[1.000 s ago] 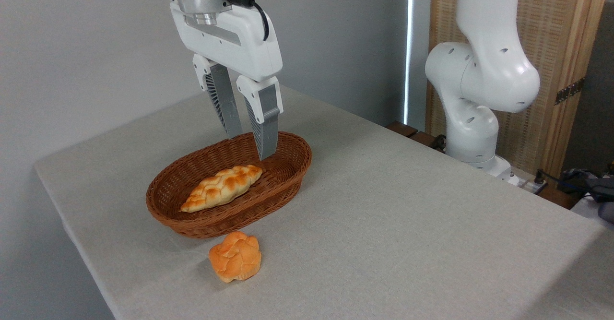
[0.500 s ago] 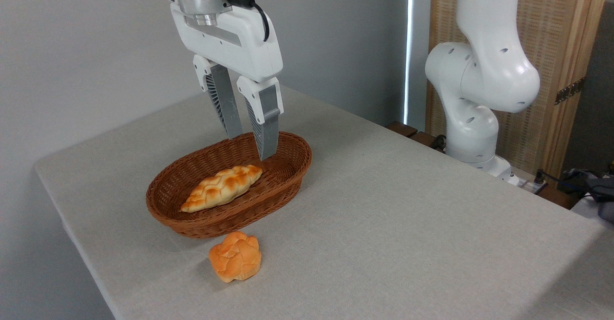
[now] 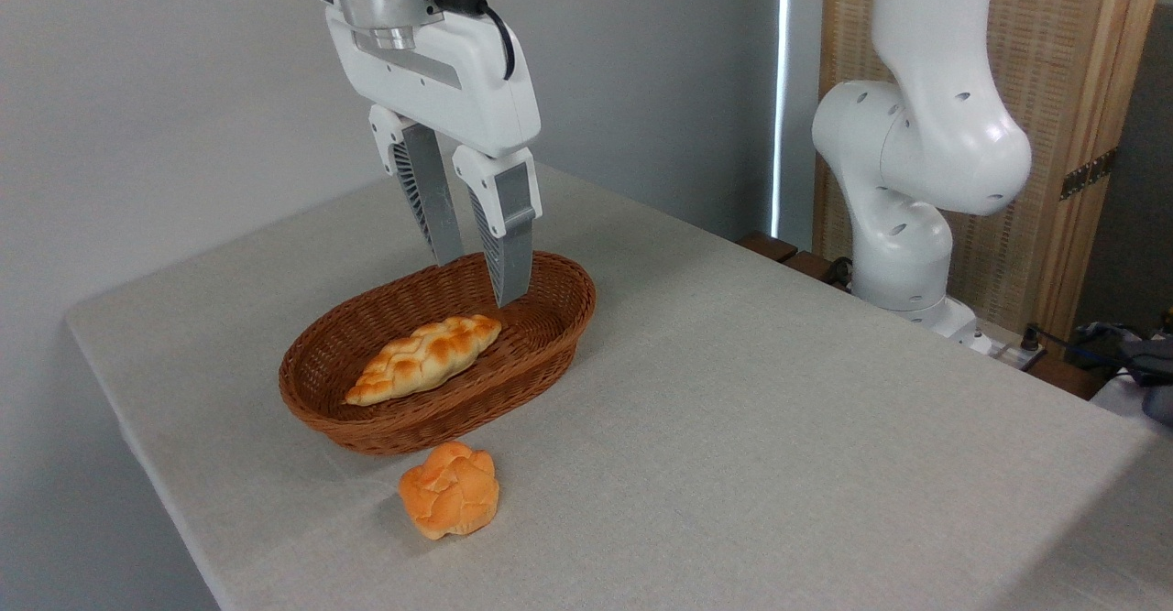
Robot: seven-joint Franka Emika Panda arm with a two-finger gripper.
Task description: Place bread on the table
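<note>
Item 1: basket (image 3: 550, 341), brown oval wicker, standing on the desk (image 3: 779, 428) toward its left half. Contents: one bread (image 3: 424, 358), an elongated braided loaf with pointed ends, pale golden with browned patches, lying lengthwise on the basket floor, its left tip near the front-left wall, its right tip near the centre. Nothing else shows inside the basket.

Item 2: bun (image 3: 450, 490), small, round, orange, knotted, resting on the desk cloth just in front of the basket, apart from its wall.

Item 3: desk, large, rectangular, covered in light grey-beige cloth.

Item 4: gripper (image 3: 477, 281), white body with grey ribbed fingers (image 3: 507, 245), pointing downward above the right rear part of the basket. The fingers are fully open and hold nothing; their tips hang above and just behind the right end of the bread, not touching it.

Item 5: robot arm (image 3: 916, 153), white, jointed, mounted beyond the desk's right rear edge.

Markings: no brand, label or legible writing can be made out on any item.
</note>
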